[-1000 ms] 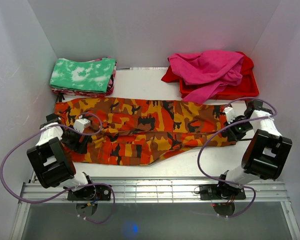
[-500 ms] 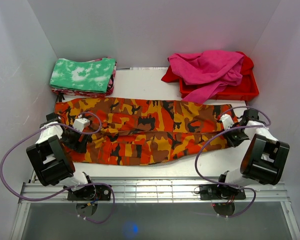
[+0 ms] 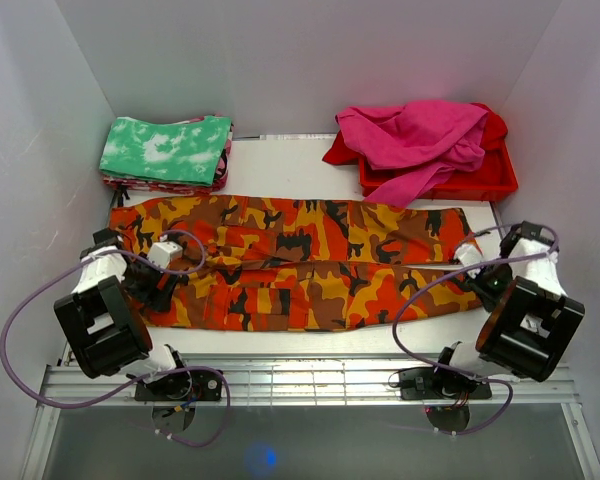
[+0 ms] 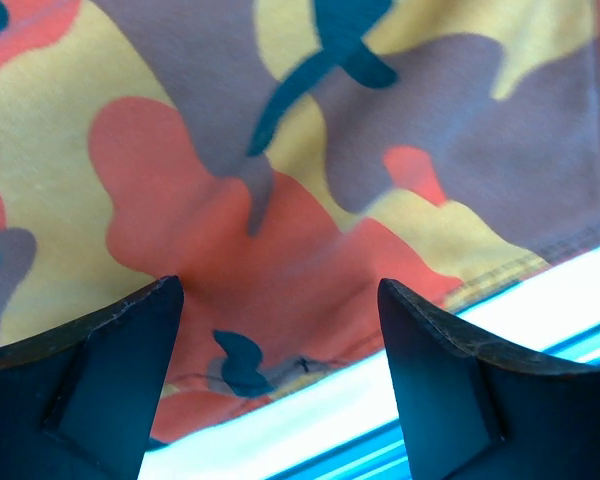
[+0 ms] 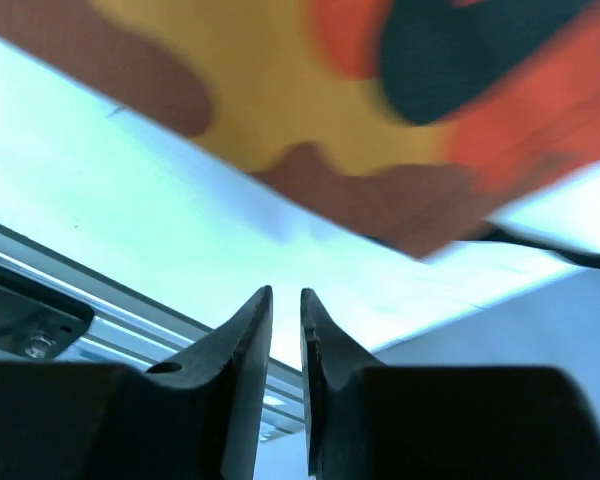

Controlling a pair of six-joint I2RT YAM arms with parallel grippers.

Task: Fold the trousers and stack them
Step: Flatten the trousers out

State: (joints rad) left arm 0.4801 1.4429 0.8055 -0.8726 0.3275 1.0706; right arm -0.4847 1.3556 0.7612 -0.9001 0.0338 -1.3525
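1. Hovering over the left end of the trousers (image 3: 300,265), my left claw (image 4: 278,292) stood wide with nothing between its fingers, and the near hem lay just below them.
2. My right claw (image 5: 285,292) was narrowed to a thin slit and held nothing. The right end of the cloth lay just ahead of it, apart from the fingertips, on the bare table (image 3: 280,160).
3. The trousers lay stretched lengthwise across the table between my two arms, flat and not yet folded.
4. I judged the left pinch risky, since closing so near the hem could catch only the top layer, or slip off the edge.
5. The right claw looked too narrow to take cloth, so pushing in like that would likely shove the end into a wrinkle.
6. The purple cable (image 3: 420,290) looped in the air above the right end, and I feared it might drag the cloth askew.
7. I could read no brand, label or writing anywhere.
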